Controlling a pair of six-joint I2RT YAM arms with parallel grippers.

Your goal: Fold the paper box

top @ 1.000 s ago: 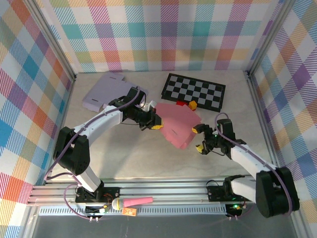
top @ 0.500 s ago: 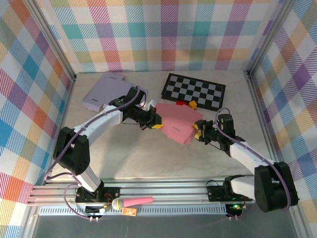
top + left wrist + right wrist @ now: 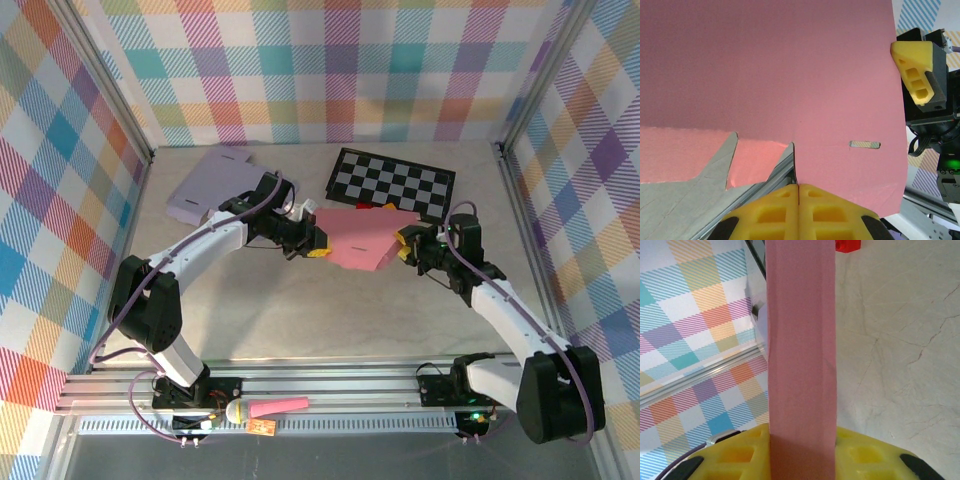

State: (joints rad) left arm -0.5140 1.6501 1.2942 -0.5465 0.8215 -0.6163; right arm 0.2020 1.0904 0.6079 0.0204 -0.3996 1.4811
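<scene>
At your far left a lavender carton blank (image 3: 208, 180) lies flat near the back wall, untouched and well apart from the work

Moving right, your left gripper (image 3: 314, 247) has its yellow fingers pressed together on the near-left edge of the pink paper box (image 3: 355, 240); the left wrist view shows the sheet's edge caught right at the seam between them, with a small slot (image 3: 865, 145) cut in the panel beyond

The pink paper box itself hangs between the two arms, raised off the table (image 3: 300, 310) at mid-depth, just in front of the checkerboard mat (image 3: 395, 185)

On the right, your right gripper (image 3: 405, 243) is clamped on the opposite edge; its wrist camera sees a narrow side wall of the box face-on, running up from between both pads, with a red block (image 3: 847, 245) on the table behind

Judging progress, you are early: the box has some depth, with a narrow side wall formed at the right gripper, but no tab sits in the slot, so most creasing and all locking remain
</scene>
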